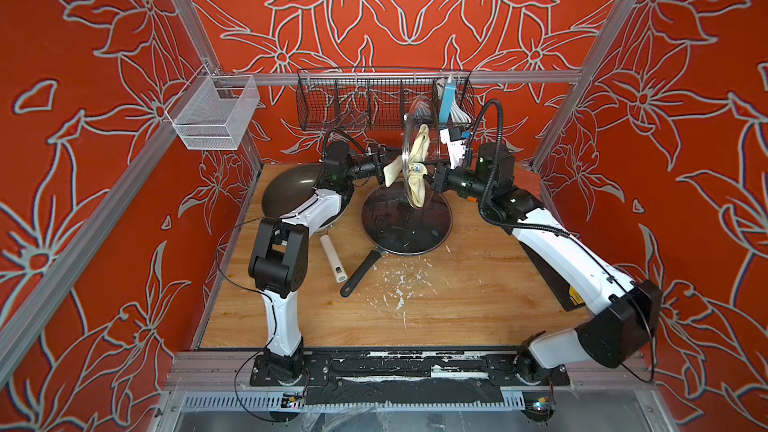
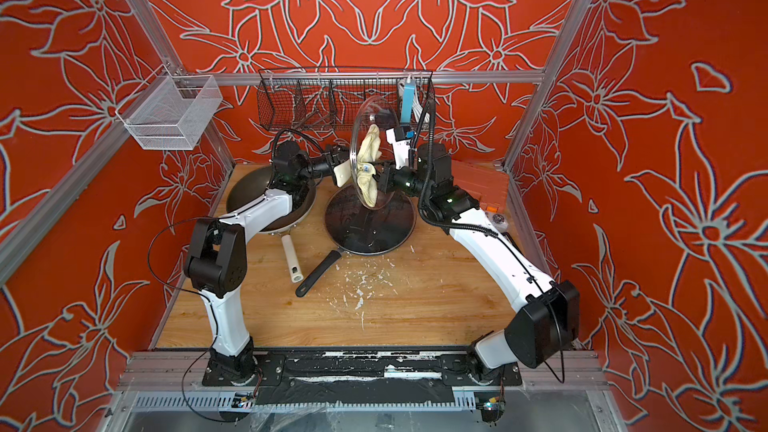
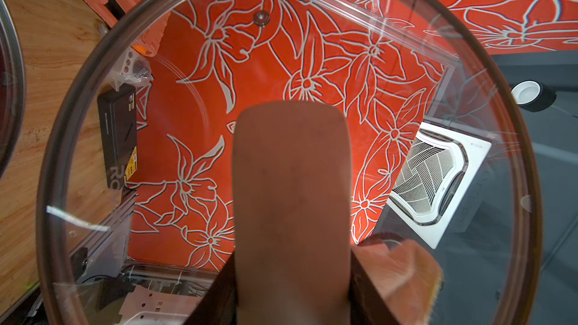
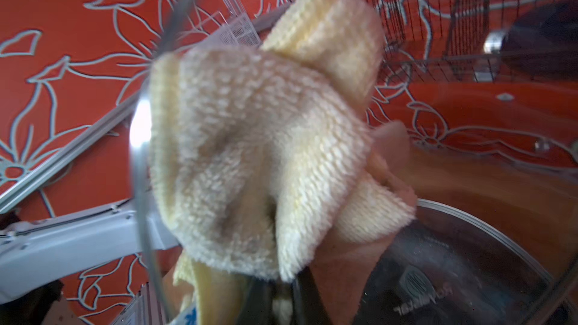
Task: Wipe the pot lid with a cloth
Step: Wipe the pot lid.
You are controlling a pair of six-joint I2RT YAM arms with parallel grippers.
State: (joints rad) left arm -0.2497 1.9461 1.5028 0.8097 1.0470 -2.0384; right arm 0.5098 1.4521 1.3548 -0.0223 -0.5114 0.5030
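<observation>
Pot lid (image 1: 419,112) stands on edge in mid-air above the black pan (image 1: 415,238). Your left gripper (image 1: 384,168) is clamped on its cream handle (image 3: 291,198). To its right, the cloth (image 1: 417,155) lies against the glass — pinched tight in your right gripper (image 1: 430,172).

Grey wok (image 1: 286,189) beside black-handled frying pan (image 1: 361,273), wire basket (image 1: 324,105) behind

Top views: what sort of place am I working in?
Probably a mock-kitchen robot test cell: aluminium-frame booth, wooden tabletop bearing a black long-handled frying pan, black wire rack hung behind.
</observation>
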